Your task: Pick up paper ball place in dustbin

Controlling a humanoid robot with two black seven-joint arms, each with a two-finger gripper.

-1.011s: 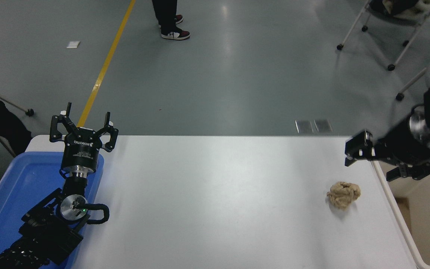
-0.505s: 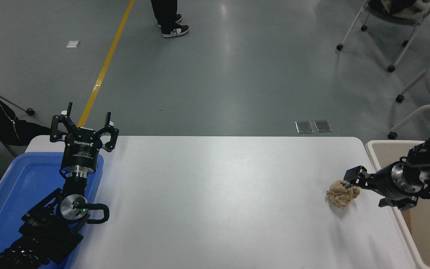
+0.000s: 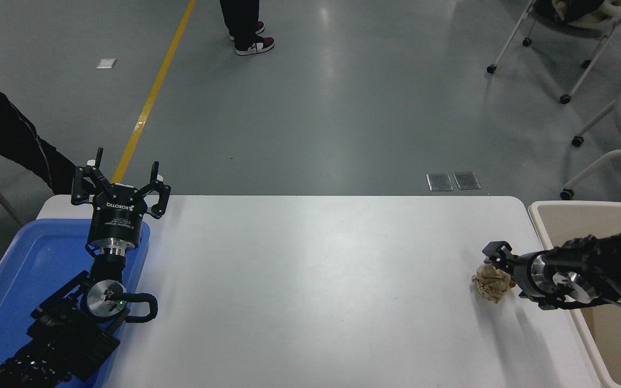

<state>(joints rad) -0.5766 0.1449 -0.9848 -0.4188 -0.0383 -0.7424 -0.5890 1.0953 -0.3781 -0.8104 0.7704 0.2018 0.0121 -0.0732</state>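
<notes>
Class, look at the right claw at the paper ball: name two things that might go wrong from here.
1. The right claw meets the ball at its far upper edge, so the hold may be shallow and slip.
2. The ball lies near the table edge beside the dustbin; a nudge might knock it off.

Right end effector (image 3: 496,258) lowered onto paper ball (image 3: 492,283).

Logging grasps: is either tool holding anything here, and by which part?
Cannot be told: the right tool is at the crumpled tan paper ball's top, which sits on the white table.
</notes>
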